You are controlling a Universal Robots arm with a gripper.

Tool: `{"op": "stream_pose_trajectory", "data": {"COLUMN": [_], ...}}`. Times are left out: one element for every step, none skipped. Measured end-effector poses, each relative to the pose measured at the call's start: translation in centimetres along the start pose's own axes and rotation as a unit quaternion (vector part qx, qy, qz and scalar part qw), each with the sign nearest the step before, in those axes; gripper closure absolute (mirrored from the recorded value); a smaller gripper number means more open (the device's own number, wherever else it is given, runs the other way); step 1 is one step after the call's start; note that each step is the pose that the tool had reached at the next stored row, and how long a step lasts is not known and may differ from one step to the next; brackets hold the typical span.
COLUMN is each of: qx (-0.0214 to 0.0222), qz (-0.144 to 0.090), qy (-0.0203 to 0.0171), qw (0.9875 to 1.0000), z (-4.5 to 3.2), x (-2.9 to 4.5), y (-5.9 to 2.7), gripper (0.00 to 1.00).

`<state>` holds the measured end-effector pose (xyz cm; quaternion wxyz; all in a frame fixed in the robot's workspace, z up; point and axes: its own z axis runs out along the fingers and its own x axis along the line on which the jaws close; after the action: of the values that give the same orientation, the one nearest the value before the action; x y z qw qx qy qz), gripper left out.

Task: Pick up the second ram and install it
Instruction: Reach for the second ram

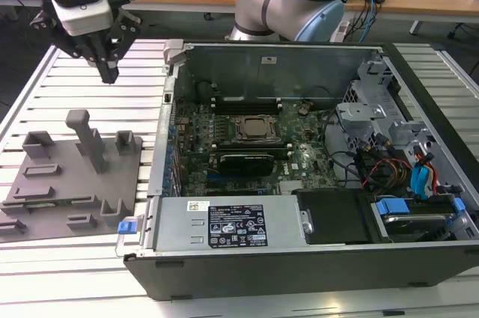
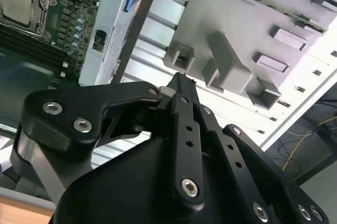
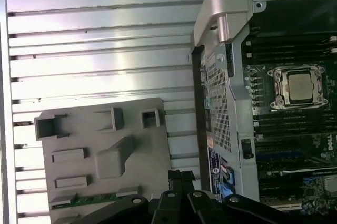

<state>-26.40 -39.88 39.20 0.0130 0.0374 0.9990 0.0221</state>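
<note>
Your end effector [image 1: 111,75] hangs in the upper left of the exterior view, above the slatted worktop [image 1: 90,101]. Its fingers are pressed together to a narrow point, and you can see nothing pinched between them. In the second wrist view the closed tips [image 2: 180,81] sit over the near edge of the grey fixture plate [image 2: 221,2].

The second ram [image 3: 87,200] stands on its long edge in the slots of that fixture plate [image 3: 152,145], low in the first wrist view, just beside the dark fingers but apart from them. So the pick is not yet made, and you have no grasp on the stick.

Further out, the open computer case [image 1: 262,60] fills the middle and right of the exterior view. Its motherboard [image 1: 299,157] is exposed, with the long black memory sockets [image 1: 247,99] beside the processor. By this showing both the pick and the installation are left, and the task looks barely begun.
</note>
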Motion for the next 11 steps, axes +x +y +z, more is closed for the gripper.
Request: {"op": "stream_pose_trajectory", "data": {"qx": [0.0000,0.0000,0.0000,0.0000,0.0000,0.0000,0.0000,0.0000,0.0000,0.0000,0.0001], "qz": [0.000,0.000,0.000,0.000,0.000,0.000,0.000,0.000,0.000,0.000,0.000], "qy": [0.0000,0.0000,0.0000,0.0000,0.0000,0.0000,0.0000,0.0000,0.0000,0.0000,0.0000], "qw": [1.0000,1.0000,1.0000,1.0000,1.0000,1.0000,1.0000,1.0000,1.0000,1.0000,1.0000], "z": [0.00,0.00,-0.01,-0.02,-0.02,-0.02,-0.02,-0.03,-0.03,-0.03,-0.04], "x": [0.20,0.39,0.80,1.13,1.58,1.93,2.27,2.48,2.69,3.10,3.47], "y": [-0.02,-0.03,-0.06,-0.09,-0.12,-0.14,-0.17,-0.19,-0.20,-0.23,-0.26], "gripper": [0.89,0.89,0.89,0.89,0.89,0.89,0.89,0.89,0.89,0.89,0.89]}}
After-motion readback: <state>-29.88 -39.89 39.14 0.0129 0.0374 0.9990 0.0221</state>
